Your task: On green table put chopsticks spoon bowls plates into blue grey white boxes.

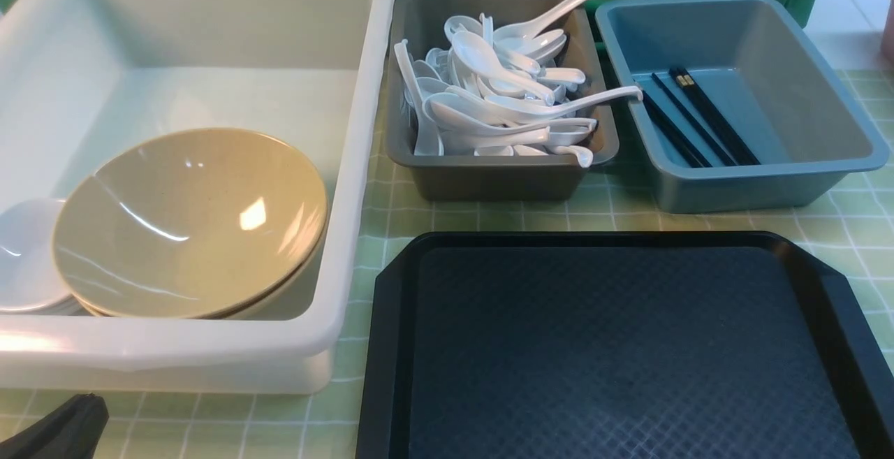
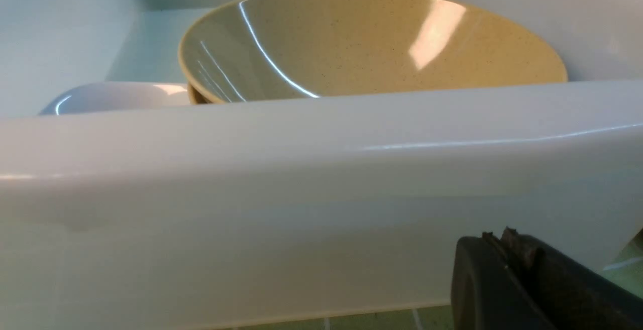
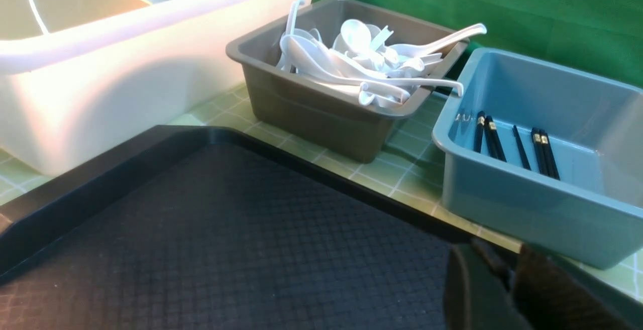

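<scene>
A green checked table carries three boxes. White box left, grey box and blue box far right. A black tray lies near.

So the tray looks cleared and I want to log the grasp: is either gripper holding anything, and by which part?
Nothing is held. The left gripper is shut on nothing beside the white box; the right gripper has nothing between its fingers.

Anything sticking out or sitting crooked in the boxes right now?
Two white spoons overhang the grey box: one handle pokes over its far rim, another handle reaches toward the blue box. The tan bowls lean tilted in the white box.
</scene>
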Tool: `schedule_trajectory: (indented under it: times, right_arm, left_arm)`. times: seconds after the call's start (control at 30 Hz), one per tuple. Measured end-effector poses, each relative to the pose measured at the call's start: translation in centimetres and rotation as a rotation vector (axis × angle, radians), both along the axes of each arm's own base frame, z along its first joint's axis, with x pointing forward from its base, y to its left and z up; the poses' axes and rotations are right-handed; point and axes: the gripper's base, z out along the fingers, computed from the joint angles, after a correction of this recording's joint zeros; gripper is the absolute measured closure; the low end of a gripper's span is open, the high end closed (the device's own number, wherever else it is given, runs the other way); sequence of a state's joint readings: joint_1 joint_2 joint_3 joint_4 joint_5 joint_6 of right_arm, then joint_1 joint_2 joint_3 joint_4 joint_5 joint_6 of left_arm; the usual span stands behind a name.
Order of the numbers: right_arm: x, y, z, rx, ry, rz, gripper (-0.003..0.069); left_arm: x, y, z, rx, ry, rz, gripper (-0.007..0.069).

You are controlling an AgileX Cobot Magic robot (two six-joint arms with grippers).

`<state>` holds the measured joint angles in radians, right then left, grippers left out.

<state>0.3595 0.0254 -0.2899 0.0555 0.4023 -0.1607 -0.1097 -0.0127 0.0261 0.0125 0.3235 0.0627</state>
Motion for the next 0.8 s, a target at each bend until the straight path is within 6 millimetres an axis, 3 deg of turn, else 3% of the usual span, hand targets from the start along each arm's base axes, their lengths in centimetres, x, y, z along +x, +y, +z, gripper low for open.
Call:
schedule_trajectory:
  times: [0.33,0.57,0.8]
  right_arm:
    - [0.0,0.0,0.0,0.000,0.000,-0.011,0.0516]
    - [0.4,-0.9,-0.2,-0.008,0.004,-0.270,0.0509]
    - [1.1,-1.4,-4.1,-0.031,0.098,-0.398,0.0505]
  left_arm:
    - [0.0,0.0,0.0,0.001,0.000,0.000,0.0627]
    - [0.0,0.0,0.0,0.002,0.000,0.000,0.0627]
    - [0.0,0.0,0.0,0.003,0.000,0.000,0.0627]
